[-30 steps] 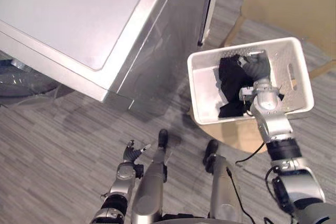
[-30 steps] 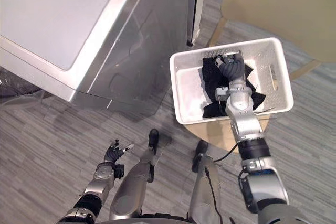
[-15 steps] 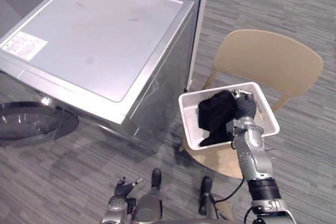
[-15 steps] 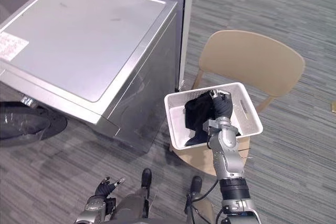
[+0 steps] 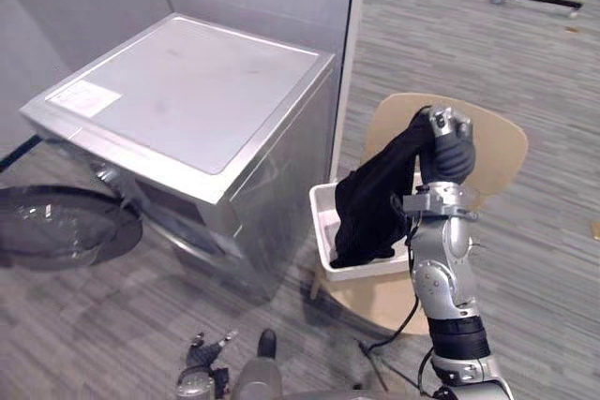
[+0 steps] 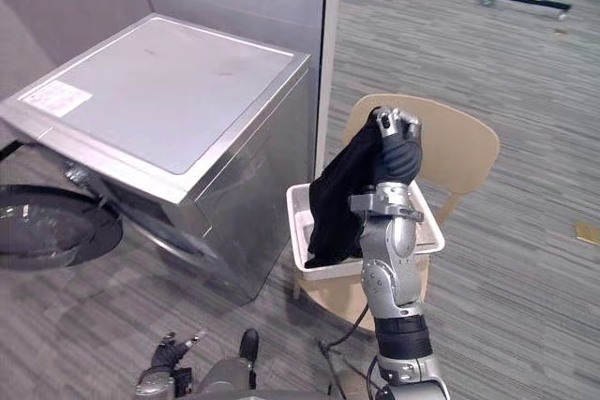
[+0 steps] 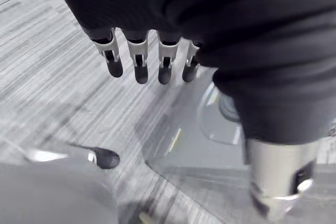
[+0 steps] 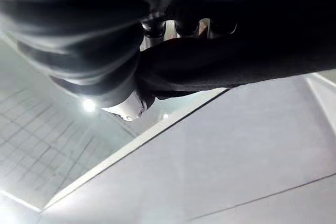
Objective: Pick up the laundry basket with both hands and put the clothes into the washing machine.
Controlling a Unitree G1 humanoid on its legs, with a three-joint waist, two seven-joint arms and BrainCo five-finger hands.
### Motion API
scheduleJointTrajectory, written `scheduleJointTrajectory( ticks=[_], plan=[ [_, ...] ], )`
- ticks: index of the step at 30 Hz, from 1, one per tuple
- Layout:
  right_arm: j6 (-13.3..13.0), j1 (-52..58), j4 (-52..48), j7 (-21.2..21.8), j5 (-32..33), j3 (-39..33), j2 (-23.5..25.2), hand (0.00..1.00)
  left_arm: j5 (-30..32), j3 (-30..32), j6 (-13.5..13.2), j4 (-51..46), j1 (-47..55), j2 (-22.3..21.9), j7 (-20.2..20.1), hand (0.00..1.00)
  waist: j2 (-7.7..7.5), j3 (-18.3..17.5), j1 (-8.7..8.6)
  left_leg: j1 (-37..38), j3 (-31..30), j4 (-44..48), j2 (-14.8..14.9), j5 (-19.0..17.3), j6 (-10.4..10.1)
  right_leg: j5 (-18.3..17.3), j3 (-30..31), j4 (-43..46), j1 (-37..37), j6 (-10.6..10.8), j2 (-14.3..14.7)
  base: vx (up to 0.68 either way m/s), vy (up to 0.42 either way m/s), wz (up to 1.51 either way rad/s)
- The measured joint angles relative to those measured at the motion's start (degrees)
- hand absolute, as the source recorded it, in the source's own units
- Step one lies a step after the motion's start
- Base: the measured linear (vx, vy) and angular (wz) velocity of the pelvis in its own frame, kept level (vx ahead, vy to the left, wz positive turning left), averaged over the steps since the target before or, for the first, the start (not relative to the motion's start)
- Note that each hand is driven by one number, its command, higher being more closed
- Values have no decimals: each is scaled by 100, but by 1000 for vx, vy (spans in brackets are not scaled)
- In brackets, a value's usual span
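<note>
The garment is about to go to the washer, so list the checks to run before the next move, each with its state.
1. Grip: right robot hand curled round the top of the black garment: ok.
2. Garment clear of the white basket: lower end hangs inside it: not ok.
3. Open door on the washing machine: ok.
4. Drum opening clear: hidden from here: cannot tell.
5. Left robot hand free, fingers straight: ok.
6. That basket rests on the chair: ok.
</note>
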Motion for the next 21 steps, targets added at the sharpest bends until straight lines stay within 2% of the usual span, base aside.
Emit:
scheduleJointTrajectory(
  ticks=[1, 2, 3, 4, 5, 6, 7, 9, 10, 11, 14, 17, 21],
  plan=[
    [0, 41, 0, -64, 1, -3, -14, 100, -27, -69, 0, -104, 22, -57, 16, 0, 50, -21, -30, -45, -91, -37, 10, 41, 69, -13, -111, 73, -45, -35, 26, -326, -254, 82],
    [6, 64, -1, -144, -50, -6, -107, 100, -151, -172, -2, -333, 60, -162, 18, 0, 189, -58, -93, -91, -147, -253, 114, 20, 201, 40, -365, 84, -67, -203, 122, -262, -200, 95],
    [6, 35, -17, -205, -105, 4, -209, 100, -218, -370, -4, -435, 50, -146, 12, 0, 227, -62, -148, -66, 77, -543, 204, -436, 539, 195, -648, -144, -48, -377, 82, -258, -150, 103],
    [6, 5, -26, -211, -108, 3, -227, 100, -222, -422, -2, -515, -10, -151, 12, 0, 208, -56, -151, -95, 245, -591, 207, -693, 707, 281, -789, -281, -33, -438, -7, -243, -101, 109],
    [12, -110, -24, -220, -120, -80, -287, 100, -221, -545, -9, -809, -30, -143, 12, 0, 120, -4, -152, -186, 487, -317, 107, -619, 559, 445, -960, -425, -34, -528, -164, -151, -61, 73],
    [26, -171, -25, -223, -140, -78, -290, 100, -220, -582, -15, -942, 0, -135, 9, 0, 82, 3, -143, -184, 546, -70, 39, -563, 478, 507, -1005, -463, -37, -531, -247, -154, -130, 73],
    [50, -261, -48, -219, -227, -50, -294, 100, -220, -649, -13, -1166, 56, -130, 13, 0, 87, -7, -144, -90, 656, 459, -81, -562, 459, 669, -1127, -586, -44, -573, -338, -123, -123, 51],
    [69, -386, -53, -207, -322, -2, -320, 100, -220, -761, -17, -1658, 121, -79, 21, 0, 149, -39, -147, 247, 729, 1074, -76, -602, 469, 876, -1325, -798, -41, -620, -350, -137, -65, 49],
    [73, -463, -53, -198, -334, 2, -341, 100, -221, -846, -55, -2029, 101, -35, 19, 0, 206, -76, -181, 539, 804, 1148, -36, -864, 353, 995, -1444, -938, -30, -618, -360, -137, 19, 61],
    [79, -527, -50, -176, -352, 8, -375, 100, -221, -987, -164, -2392, 51, 11, 20, 0, 208, -78, -253, 854, 811, 822, -49, -892, 302, 1108, -1567, -1130, 25, -549, -365, -140, 41, 66],
    [99, -694, -35, -85, -505, -5, -411, 100, -217, -1399, -393, -3005, -199, 22, -2, 0, 339, -155, -287, 1450, 794, -495, 17, -697, 24, 1363, -1803, -1494, 65, -402, -215, -109, 114, 54],
    [142, -910, 148, -36, -558, 178, -322, 100, -196, -1836, -501, -3556, -492, 86, 18, 0, 299, -165, -282, 1586, 735, -723, -33, -702, 2, 1584, -1912, -1687, 263, -269, -227, -124, 161, 33],
    [155, -1443, 266, 90, -682, 980, -137, 100, -47, -2338, -760, -4167, -720, 310, 27, 0, 268, -198, -270, 1797, 696, -803, -208, -699, 11, 1864, -1856, -2051, 603, -73, -343, -119, 121, 8]
  ],
)
